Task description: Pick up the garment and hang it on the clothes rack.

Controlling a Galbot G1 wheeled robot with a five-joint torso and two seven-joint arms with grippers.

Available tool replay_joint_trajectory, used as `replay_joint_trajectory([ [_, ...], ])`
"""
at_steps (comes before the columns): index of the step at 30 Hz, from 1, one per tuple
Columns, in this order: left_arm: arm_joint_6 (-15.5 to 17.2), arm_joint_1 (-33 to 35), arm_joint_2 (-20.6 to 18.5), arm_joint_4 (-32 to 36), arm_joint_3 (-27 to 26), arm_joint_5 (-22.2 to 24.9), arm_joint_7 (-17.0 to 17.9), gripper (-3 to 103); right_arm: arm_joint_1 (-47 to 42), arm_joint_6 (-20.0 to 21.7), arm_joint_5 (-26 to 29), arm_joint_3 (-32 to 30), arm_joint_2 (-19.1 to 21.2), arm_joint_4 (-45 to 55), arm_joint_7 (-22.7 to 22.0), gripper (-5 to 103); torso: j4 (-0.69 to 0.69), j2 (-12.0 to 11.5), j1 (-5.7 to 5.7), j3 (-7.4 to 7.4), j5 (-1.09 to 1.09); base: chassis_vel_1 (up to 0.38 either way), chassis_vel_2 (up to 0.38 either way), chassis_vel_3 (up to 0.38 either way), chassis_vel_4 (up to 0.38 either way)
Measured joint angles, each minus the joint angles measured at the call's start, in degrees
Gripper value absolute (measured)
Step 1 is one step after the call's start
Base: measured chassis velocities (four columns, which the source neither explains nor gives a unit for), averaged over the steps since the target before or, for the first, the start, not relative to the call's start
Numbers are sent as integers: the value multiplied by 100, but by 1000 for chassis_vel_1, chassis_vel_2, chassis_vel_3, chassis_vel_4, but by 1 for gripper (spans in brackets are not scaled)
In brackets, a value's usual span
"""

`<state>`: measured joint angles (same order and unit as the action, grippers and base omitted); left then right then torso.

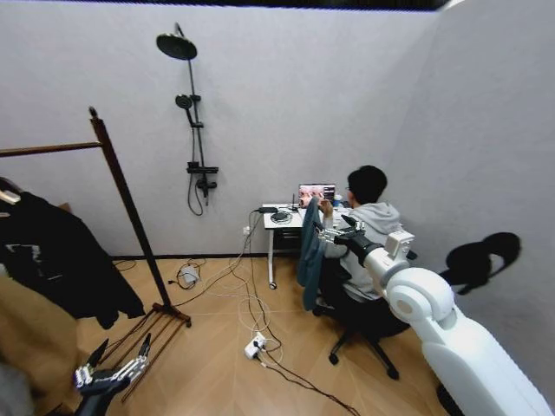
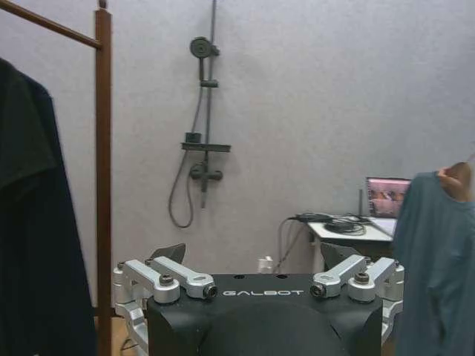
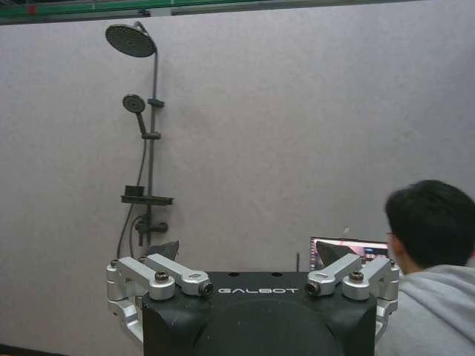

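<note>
Down at the robot's left side, the left gripper (image 1: 117,355) hangs low over the wood floor, its arm dropped and its dark fingers (image 2: 169,254) spread apart, grasping nothing. Just beyond it, the black short-sleeved T-shirt hangs on a hanger from the horizontal bar of the tall reddish-brown wooden clothes rack (image 1: 130,212), draping beside a tan coat (image 1: 30,338) at the near left. On the other side, the white right arm reaches forward at about chest height, bent at the elbow, with the right gripper (image 1: 334,232) held out towards the desk; its fingers (image 3: 167,251) are likewise parted and empty. Farther off, a small white desk (image 1: 282,221) stands against the grey wall, where a black shower fitting (image 1: 192,121) is mounted.
</note>
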<state>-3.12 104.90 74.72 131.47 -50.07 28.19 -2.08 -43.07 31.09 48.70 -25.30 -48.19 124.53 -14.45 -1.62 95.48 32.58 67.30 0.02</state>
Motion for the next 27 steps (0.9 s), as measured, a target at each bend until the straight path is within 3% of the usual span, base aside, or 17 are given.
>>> replay_joint_trajectory([
  [12, 0, 0, 0, 0, 0, 0, 0, 100, 67, 0, -22, 62, -9, -43, 28, 100, 2, -1, 1, 0, -1, 19, -253, -265, 12],
  [18, 0, 0, 0, 0, 0, 0, -1, 100, 54, 0, -55, 66, -26, -68, 37, 100, -4, 0, 0, 0, -2, 9, -268, -261, 13],
  [27, 0, 0, 0, 0, 0, 0, -1, 100, -25, -5, -178, 83, -114, -124, 105, 100, 3, 0, 0, 0, -3, 116, -168, -146, 120],
])
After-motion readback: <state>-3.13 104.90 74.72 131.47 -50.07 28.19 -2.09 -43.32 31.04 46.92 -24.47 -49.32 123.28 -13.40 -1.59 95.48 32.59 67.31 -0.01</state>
